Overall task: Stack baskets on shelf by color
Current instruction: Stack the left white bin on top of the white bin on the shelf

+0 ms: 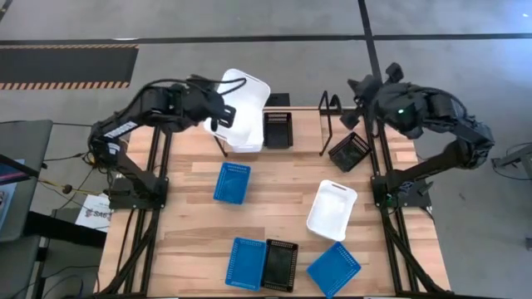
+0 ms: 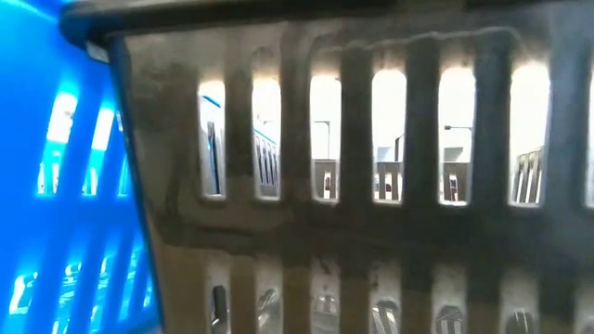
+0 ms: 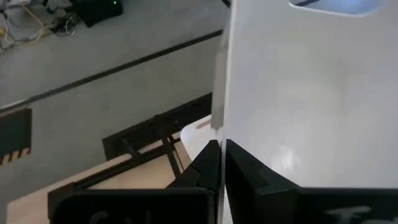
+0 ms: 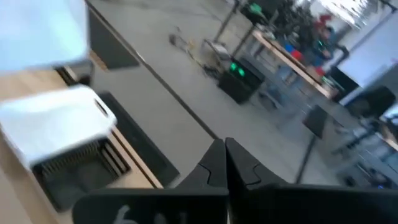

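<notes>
My left gripper (image 1: 218, 116) is over the table's far left part, shut on a white basket (image 1: 245, 93) that it holds up, tilted. Under it a second white basket (image 1: 248, 138) lies at the far edge beside a black basket (image 1: 278, 129). The black wire shelf (image 1: 329, 116) stands right of these, with a tilted black basket (image 1: 349, 152) by its near end. My right gripper (image 1: 356, 95) hovers shut beyond the shelf's far right end, touching nothing. On the table lie blue baskets (image 1: 232, 183), (image 1: 246, 262), (image 1: 334, 269), white ones (image 1: 332, 209) and black ones (image 1: 280, 265). My left gripper pinches the white basket's thin wall edge (image 3: 218, 121) between its two fingers (image 3: 205, 165). The basket (image 3: 311, 93) is lifted clear of the table and steeply tilted, above the other white basket.
The low view is blocked by a black basket (image 2: 371, 186) and a blue basket (image 2: 65, 186) standing right before the camera. The table's middle strip between the near and far baskets holds a blue basket and a white one. Beyond the far edge is grey floor.
</notes>
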Motion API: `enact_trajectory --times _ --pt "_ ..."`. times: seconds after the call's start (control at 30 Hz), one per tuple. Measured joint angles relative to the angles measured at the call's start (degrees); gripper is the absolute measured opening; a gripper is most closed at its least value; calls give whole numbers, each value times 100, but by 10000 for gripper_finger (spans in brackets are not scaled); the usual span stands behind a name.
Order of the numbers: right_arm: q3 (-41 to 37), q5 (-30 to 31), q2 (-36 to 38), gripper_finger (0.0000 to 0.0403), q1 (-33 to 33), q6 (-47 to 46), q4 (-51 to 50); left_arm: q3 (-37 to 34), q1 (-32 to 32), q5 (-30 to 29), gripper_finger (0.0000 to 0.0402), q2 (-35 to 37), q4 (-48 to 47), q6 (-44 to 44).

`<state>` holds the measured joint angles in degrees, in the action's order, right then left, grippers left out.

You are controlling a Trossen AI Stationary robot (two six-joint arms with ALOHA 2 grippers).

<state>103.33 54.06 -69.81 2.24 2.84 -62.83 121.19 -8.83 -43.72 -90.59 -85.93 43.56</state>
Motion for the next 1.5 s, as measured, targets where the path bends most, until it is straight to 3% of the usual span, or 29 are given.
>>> enact_trajectory --times 0.27,0.47,0.63,0.77,0.93,1.03,1.27,1.5 --pt "2 291 -170 2 10 -473 -643 -426 -418 676 0 -9 963 -391" --pt "-4 1328 -95 1 67 -1387 -1612 -906 -750 1127 0 -6 1369 -669" --pt "-26 1309 370 1 160 -2963 -2738 -1170 -1108 1363 0 16 1286 -803" --pt "-306 1163 858 1 57 -2932 -2463 -1319 -1470 1582 0 74 1707 -1164" --pt "-542 1158 1196 1 43 -3318 -2526 -1611 -2005 2427 0 82 2490 -1679" --pt "-685 1155 1326 1 42 -3458 -2520 -1856 -2245 2613 0 74 2816 -1756" --pt "-842 1216 1599 0 247 -3292 -2546 -2236 -2413 2615 0 68 2889 -1190" --pt "-842 1530 2149 0 675 -2800 -2537 -2574 -1819 1602 0 52 3025 243"
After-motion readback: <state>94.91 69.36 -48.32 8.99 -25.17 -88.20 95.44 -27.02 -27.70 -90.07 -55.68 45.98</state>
